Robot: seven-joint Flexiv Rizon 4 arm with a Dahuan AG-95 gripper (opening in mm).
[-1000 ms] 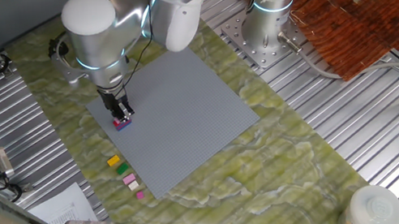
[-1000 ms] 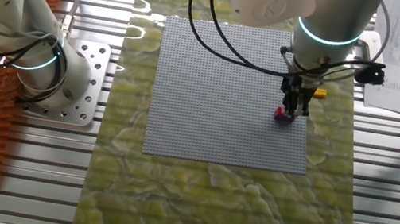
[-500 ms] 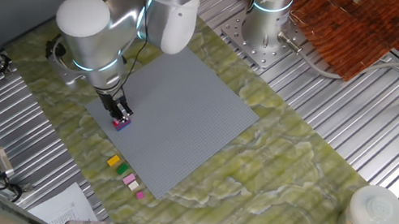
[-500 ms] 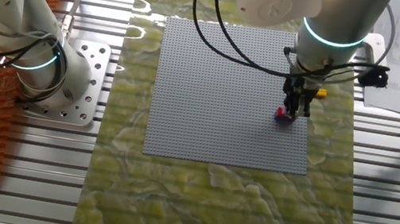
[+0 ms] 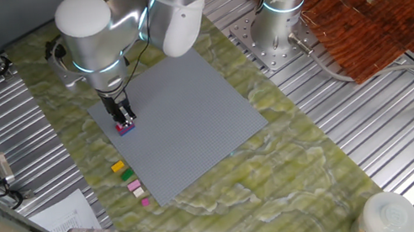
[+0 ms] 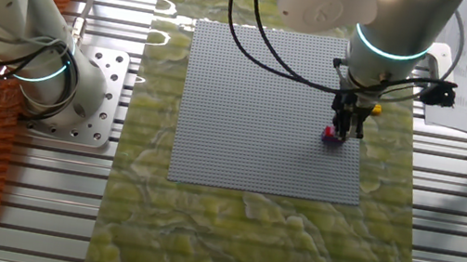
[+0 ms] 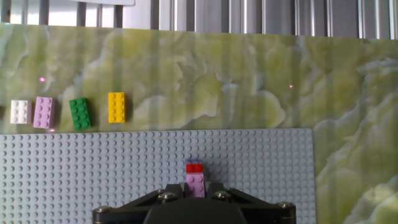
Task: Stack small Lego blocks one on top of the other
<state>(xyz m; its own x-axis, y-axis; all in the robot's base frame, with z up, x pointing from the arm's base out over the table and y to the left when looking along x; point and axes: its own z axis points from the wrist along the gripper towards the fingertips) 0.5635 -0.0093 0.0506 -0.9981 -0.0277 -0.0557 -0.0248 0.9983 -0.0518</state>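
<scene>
gripper sits right over red/pink brick stack near baseplate edge, can't tell if clamped. hand view and one fixed view show white, pink, green, yellow bricks clearly on mat.

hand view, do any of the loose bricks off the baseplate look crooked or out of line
Nothing stands out. The white brick, the pink brick, the green brick and the yellow brick lie in a tidy row on the mat beyond the grey baseplate, all flat. The green one sits a touch tilted, nothing more.
</scene>
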